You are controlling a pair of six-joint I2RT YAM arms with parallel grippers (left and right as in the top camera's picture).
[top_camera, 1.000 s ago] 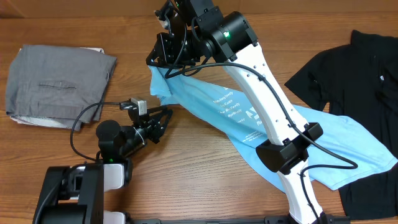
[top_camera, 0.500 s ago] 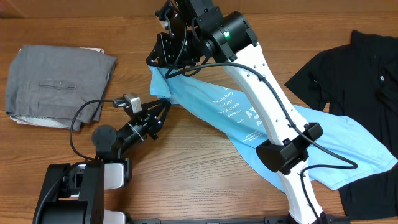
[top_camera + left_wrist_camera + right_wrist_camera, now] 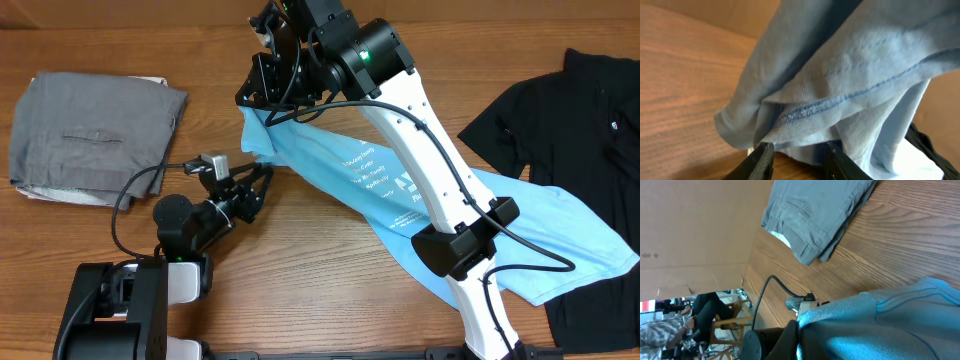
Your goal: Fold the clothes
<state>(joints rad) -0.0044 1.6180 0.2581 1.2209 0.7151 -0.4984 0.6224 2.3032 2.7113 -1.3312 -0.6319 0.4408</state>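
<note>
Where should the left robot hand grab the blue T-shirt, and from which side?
Probably the stitched hem on the drooping corner of the T-shirt. The right gripper holds the cloth up, so that corner hangs free just ahead of the open left gripper. Come straight in low from there, a finger on each side of the hem.

Wooden table, folded grey trousers at left, light blue T-shirt mid-right, black garment at right edge

Right pincer clamps the blue T-shirt; grey trousers beyond.
</note>
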